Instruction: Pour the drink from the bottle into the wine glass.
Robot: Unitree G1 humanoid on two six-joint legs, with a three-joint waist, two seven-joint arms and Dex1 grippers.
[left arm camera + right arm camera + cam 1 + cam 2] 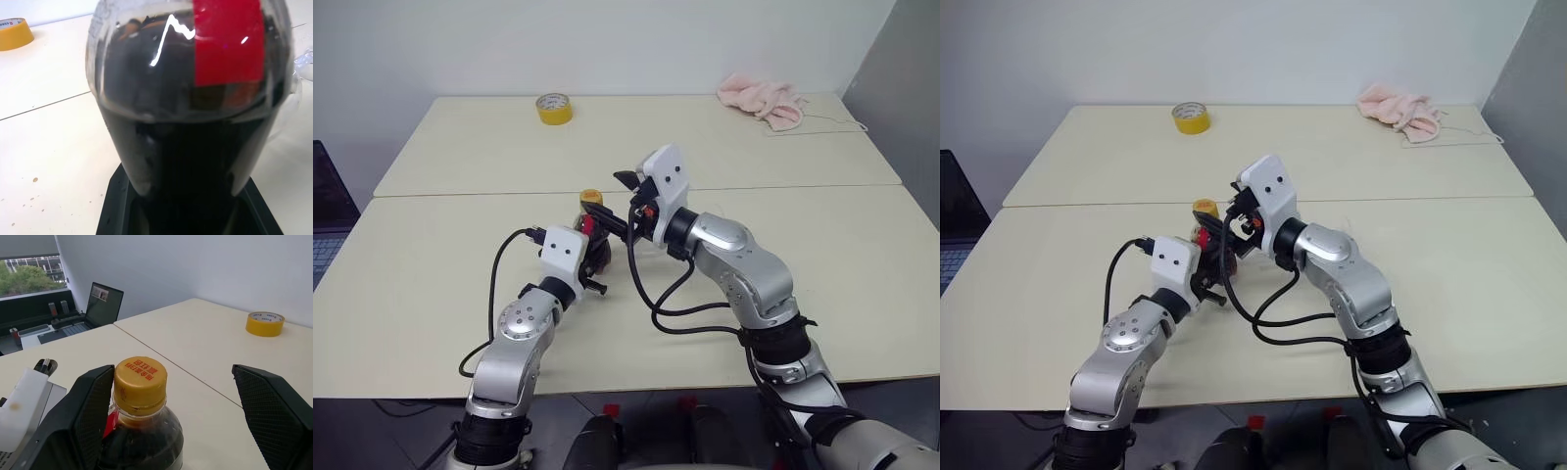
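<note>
Right wrist view: right gripper [181,416] gapes around bottle [142,431] cap [140,378].

Both eye views set high on the head, facing forward and down across the worktop [431,294], sharing almost the whole scene: both arms, the bottle [594,240] between them, the yellow tape roll [554,108] and pink cloth [764,101] far beyond. Left wrist view pressed right up against the bottle's body held in the left pincer [186,215], tape roll far past it. Right wrist view looking over the cap [140,378] from just behind the right pincer [186,411], facing the tape roll and a laptop [100,303].
</note>
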